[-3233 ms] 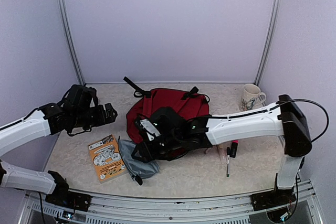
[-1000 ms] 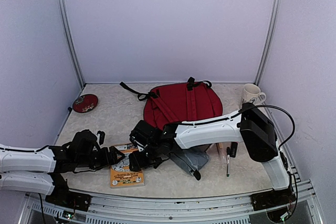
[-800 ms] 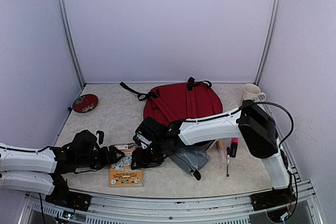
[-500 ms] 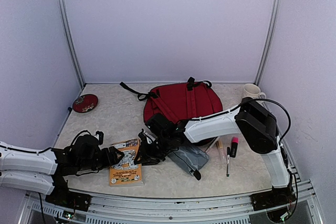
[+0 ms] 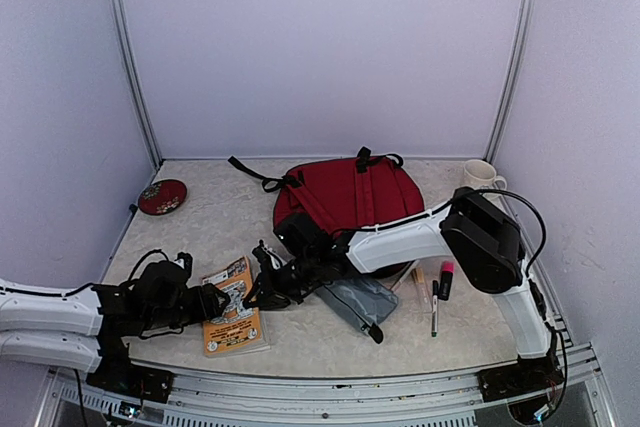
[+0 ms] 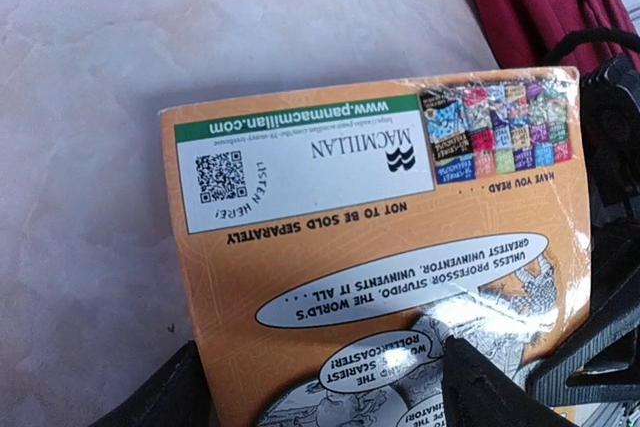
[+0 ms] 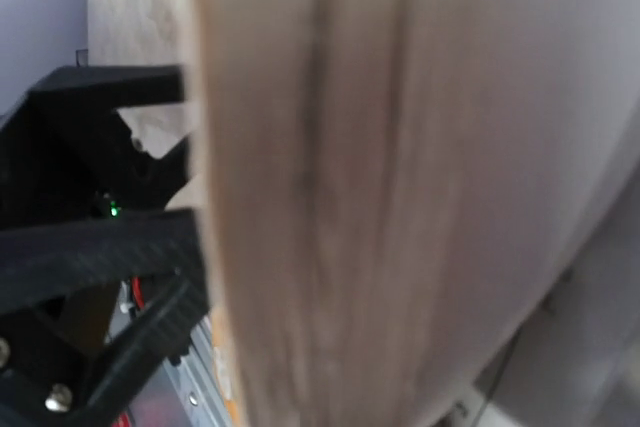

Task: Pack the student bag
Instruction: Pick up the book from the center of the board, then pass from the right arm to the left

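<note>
The student bag (image 5: 350, 197) lies flat at the back middle of the tabletop (image 5: 200, 227). In front of it the right arm stretches low to the left, its end effector (image 5: 263, 286) at the right edge of the tilted orange booklet (image 5: 232, 307); I cannot tell its closure. The left arm lies low along the near edge, its end effector (image 5: 210, 302) open at the booklet's left edge.

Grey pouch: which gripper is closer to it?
Right. The right gripper is just left of the grey pouch, at the orange booklet's right edge. The left gripper is further left, across the booklet, open at its left edge.
</note>
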Action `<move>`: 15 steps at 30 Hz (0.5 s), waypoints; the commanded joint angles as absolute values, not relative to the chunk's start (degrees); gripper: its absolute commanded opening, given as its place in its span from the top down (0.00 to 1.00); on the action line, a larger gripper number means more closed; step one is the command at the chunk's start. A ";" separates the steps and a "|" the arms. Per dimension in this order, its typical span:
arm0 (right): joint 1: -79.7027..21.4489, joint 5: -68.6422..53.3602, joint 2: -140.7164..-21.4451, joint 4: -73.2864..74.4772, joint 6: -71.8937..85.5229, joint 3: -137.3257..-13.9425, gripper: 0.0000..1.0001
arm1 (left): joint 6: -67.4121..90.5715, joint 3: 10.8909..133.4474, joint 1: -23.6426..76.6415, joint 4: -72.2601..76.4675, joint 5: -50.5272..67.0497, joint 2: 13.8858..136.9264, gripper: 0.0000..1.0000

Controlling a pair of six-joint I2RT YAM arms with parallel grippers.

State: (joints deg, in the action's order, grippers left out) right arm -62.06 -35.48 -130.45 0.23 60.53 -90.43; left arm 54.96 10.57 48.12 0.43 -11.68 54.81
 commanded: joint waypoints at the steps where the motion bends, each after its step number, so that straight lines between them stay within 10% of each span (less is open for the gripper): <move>1: -62.92 -34.16 -125.30 -14.51 55.89 -89.68 1.00 | 52.35 15.25 51.09 -4.96 -2.36 49.69 0.23; 15: -59.73 -27.68 -95.88 -3.52 32.57 -73.04 1.00 | 39.79 28.76 51.49 -7.68 1.79 40.86 0.11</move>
State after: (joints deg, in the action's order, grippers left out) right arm -60.45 -29.91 -105.16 -2.02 41.63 -75.20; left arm 47.09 25.10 50.48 -10.50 -5.02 42.61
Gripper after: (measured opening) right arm 0.164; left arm 0.882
